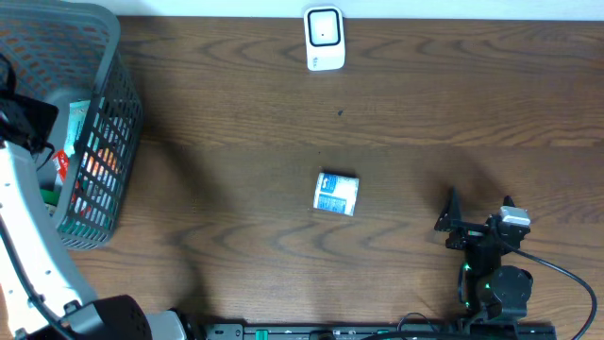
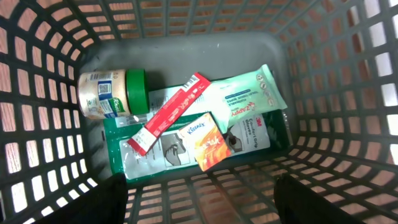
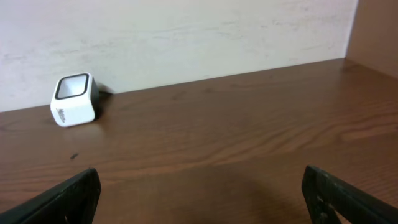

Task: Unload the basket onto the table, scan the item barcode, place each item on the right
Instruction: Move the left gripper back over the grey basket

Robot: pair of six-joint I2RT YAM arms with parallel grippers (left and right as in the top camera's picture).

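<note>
while my left end effector (image 2: 199,208) hangs spread and empty over the basket (image 2: 348,93), a jar (image 2: 112,93), a red box (image 2: 171,112), a wipes pack (image 2: 249,96) and a tissue pack (image 2: 208,140) lie inside; my right end effector (image 3: 202,202) is spread wide, holding nothing, low over the table (image 3: 249,124); a small blue-and-white box (image 1: 336,193) lies mid-table, well apart from the white scanner (image 1: 324,38) at the far edge

Dark brown, wood-grain counter (image 3: 249,130) under even, soft light. Ahead of the right end effector (image 3: 202,199), a pale, faintly mottled wall (image 3: 186,31) rises from the counter's far edge.
</note>
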